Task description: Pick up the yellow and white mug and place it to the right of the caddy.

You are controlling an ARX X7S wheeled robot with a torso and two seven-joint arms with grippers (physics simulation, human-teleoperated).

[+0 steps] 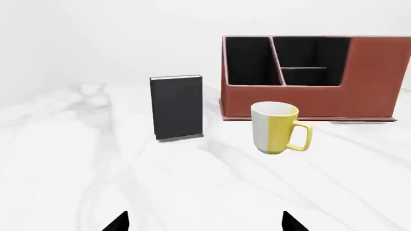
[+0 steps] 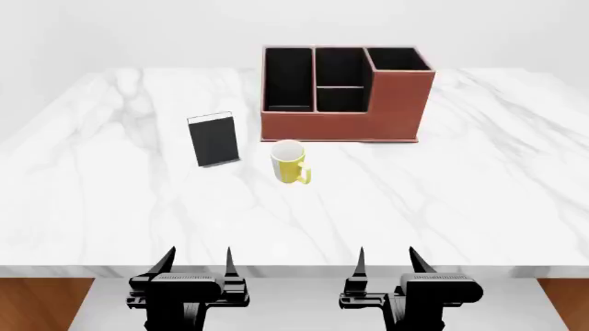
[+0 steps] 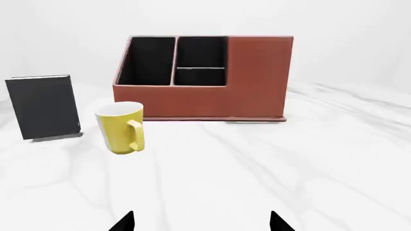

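Table (image 2: 442, 193) – polished white marble look, grey veins, wood-brown edge below. Caddy (image 2: 341, 124) – matt reddish leather look, black lining. Mug (image 2: 290, 164) smooth, yellow and white outside, white inside. Book (image 2: 214, 140) matt black.

In the left wrist view the caddy (image 1: 359, 86) runs off the picture's edge, well beyond the jaws. Both wrist views show only the jaws' black tips. The compartments' black depths hide their floors.

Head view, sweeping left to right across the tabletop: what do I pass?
Black book → yellow and white mug → caddy; the mug stands in front of the caddy's left end.
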